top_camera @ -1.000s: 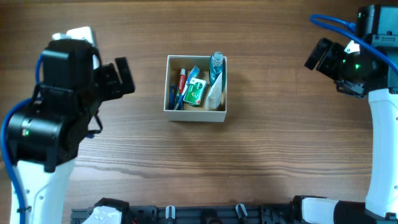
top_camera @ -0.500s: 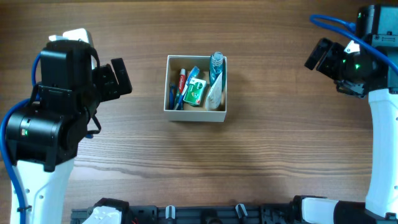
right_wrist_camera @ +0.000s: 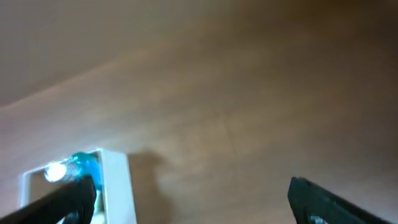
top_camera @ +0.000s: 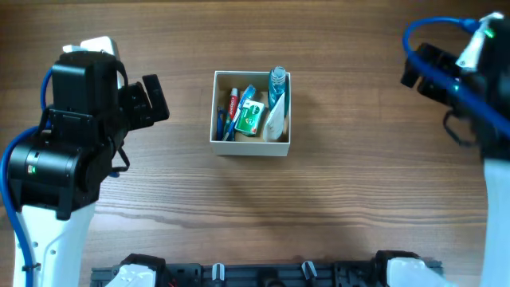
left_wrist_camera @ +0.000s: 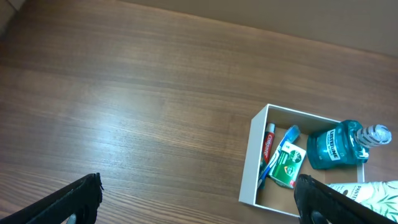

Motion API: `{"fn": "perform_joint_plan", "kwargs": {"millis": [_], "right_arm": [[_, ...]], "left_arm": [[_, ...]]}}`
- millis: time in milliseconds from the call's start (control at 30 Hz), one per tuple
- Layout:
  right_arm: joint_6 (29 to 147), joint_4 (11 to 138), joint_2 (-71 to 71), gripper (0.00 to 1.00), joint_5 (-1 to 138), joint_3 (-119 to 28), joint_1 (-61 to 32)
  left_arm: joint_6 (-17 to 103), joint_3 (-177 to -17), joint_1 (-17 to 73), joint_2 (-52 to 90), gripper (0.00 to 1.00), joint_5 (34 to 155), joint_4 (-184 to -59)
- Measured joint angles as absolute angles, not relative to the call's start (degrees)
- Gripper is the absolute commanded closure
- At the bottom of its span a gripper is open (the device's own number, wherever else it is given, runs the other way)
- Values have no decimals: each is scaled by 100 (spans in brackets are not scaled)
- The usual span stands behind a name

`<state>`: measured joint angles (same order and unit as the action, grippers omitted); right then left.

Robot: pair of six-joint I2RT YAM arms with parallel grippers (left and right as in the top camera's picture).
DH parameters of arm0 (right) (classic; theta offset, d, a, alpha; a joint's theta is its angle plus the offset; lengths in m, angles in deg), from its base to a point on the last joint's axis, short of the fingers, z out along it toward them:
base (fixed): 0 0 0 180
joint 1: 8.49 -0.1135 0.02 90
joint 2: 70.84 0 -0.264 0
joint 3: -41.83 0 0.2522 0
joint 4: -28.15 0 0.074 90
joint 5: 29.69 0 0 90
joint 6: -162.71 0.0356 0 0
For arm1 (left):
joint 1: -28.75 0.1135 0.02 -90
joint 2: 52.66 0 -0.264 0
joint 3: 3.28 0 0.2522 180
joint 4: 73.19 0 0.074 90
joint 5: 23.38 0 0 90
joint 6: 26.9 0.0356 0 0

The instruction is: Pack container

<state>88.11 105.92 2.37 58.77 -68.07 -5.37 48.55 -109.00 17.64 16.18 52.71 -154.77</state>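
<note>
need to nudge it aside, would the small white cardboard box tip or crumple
Shallow and wide, the small white cardboard box would probably slide on the wooden table, not tip. Its thin walls may flex under a push. The blue mouthwash bottle likely weights one side, so it might swivel.

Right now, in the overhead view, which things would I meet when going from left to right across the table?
left arm → container, and inside it red-and-white tube → green packet → white tube → right arm
</note>
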Motion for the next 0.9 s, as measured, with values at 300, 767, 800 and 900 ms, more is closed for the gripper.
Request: {"fn": "perform_joint_plan", "kwargs": {"millis": [300,767,800,900], "right_arm": [[7460,7921,-2469,0,6591,-3629,-537],[6997,7436,-5568,0,6766,258,-537],[6997,7440,-5689,0,6788,411,-537],[6999,7427,-5912,0,6845,776,-537]], "left_arm": [[4855,-10900,1764,1618,0,5267,-15494],[4855,-10900,1764,1636,0,5249,-15492],[4855,-10900,1764,1636,0,5247,-15492],[4855,-10900,1764,1636,0,5247,-15490]]}}
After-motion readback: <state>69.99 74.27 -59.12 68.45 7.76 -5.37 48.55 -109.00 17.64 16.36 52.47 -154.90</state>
